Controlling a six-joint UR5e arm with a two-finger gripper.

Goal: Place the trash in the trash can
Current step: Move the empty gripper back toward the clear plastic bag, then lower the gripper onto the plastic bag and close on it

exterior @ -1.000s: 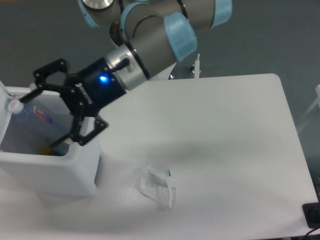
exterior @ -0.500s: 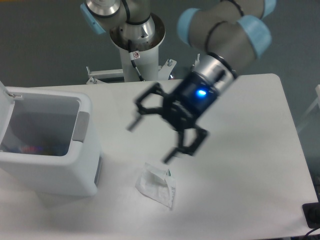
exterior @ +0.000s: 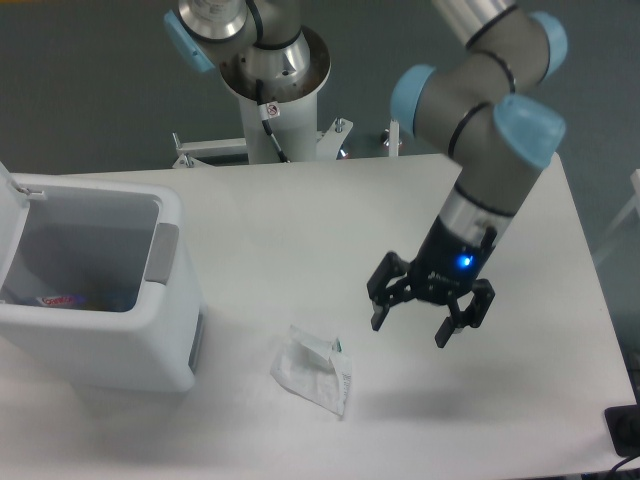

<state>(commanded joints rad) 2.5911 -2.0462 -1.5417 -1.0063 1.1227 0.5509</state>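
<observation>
Lying crumpled on the desk (exterior: 300,240) nearest the camera, the wrapper (exterior: 314,372) is seen untouched. Just beyond it and to the right, the gripper (exterior: 410,330) is held above the desk, fingers (exterior: 379,315) spread wide and empty. At the left, the bottle's label (exterior: 58,298) is glimpsed inside the open trash can (exterior: 120,345).

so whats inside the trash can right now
Through the open top of the trash can, a pink-purple label shows at the bottom, apparently the bottle's, with a bit of yellow and blue beside it. The near wall hides the rest. The wrapper lies on the table.
</observation>
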